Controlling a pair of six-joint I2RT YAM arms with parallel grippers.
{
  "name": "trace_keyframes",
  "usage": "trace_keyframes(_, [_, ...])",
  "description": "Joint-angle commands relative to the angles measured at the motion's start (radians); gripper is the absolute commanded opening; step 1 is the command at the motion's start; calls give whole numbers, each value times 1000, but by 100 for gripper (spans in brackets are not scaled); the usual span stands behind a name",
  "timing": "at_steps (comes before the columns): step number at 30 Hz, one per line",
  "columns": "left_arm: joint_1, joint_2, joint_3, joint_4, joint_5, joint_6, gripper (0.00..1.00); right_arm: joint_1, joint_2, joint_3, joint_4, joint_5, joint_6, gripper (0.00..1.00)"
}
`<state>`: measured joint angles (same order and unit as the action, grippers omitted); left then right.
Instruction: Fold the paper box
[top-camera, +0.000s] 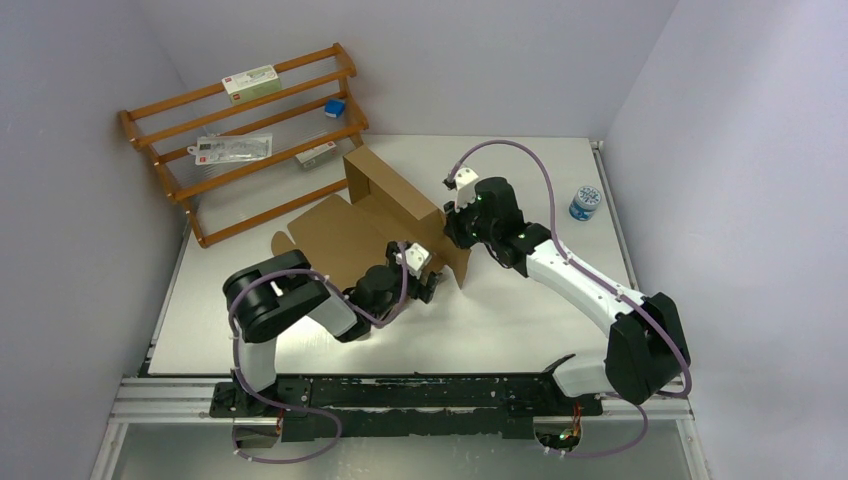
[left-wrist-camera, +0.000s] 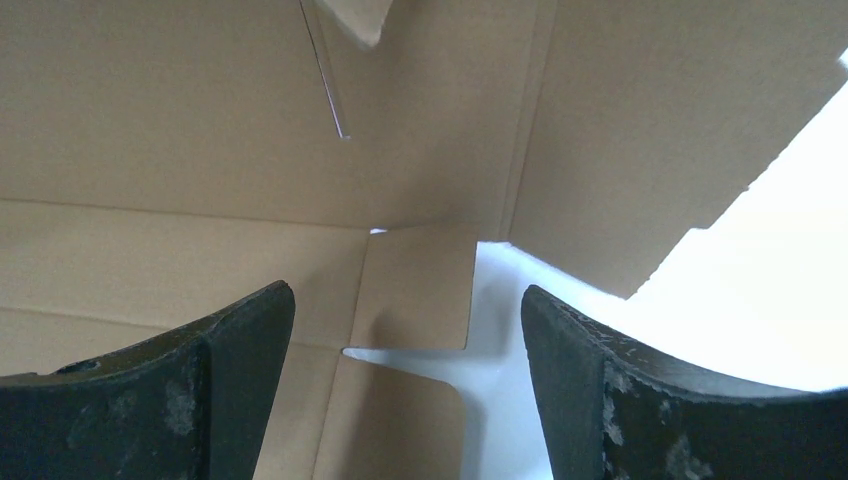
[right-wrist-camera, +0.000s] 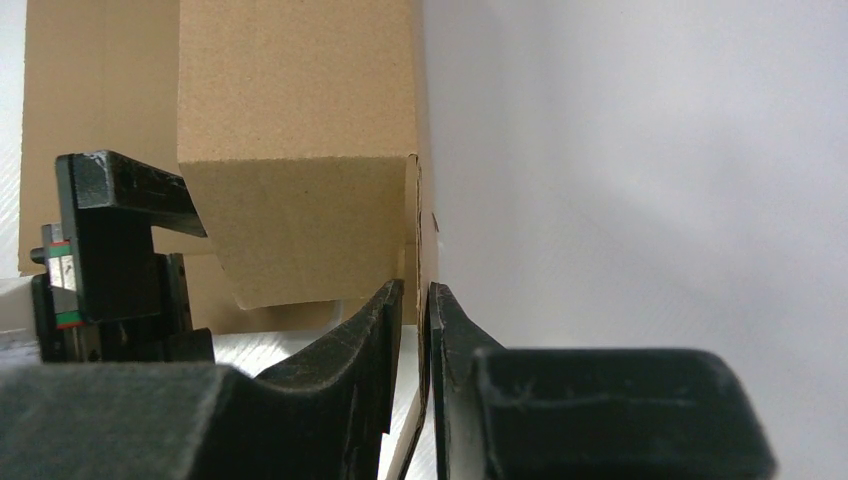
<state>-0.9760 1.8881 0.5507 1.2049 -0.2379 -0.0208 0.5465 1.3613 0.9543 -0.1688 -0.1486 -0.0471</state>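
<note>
On the worktop (top-camera: 500, 320), paper box (top-camera: 395, 195) stands partly folded.
Right gripper (right-wrist-camera: 412, 300) pinches its upright panel edge; left gripper (left-wrist-camera: 405, 340) gapes wide, holding nothing.

No wording is legible in any view. On the wooden rack (top-camera: 265, 213), a white carton (top-camera: 250, 80) bears a red mark and a green strip, both unreadable. A clear bag (top-camera: 235, 148) and a small white pack (top-camera: 316, 153) carry red-marked labels, also unreadable. The blue-lidded jar (top-camera: 585, 201) shows only a white pattern. The paper box (top-camera: 385, 195) shows plain brown faces.
</note>
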Motion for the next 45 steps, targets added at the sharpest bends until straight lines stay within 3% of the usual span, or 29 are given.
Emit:
trace_keyframes(1, [-7,32,23,1,-44,34,88,9,-16,-3,16,-21,-8,21])
trace_keyframes(9, [-7,66,70,-97,-89,70,86,11,-19,-7,18,-20,-9,22])
trace_keyframes(19, [-2,14,78,-156,-190,-30,75,14,-19,-12,17,-23,-5,22])
trace_keyframes(26, [59,11,57,-152,-125,-142,61,17,-25,-9,10,-7,5,22])
trace_keyframes(33, [126,16,47,-166,-46,-247,53,19,-23,-5,12,-5,13,22])
trace_keyframes(37, [152,-5,29,-155,-8,-272,52,19,-14,-8,20,-3,15,22])
trace_keyframes(45, [160,-56,13,-175,-67,-257,52,20,-5,-6,19,39,20,18])
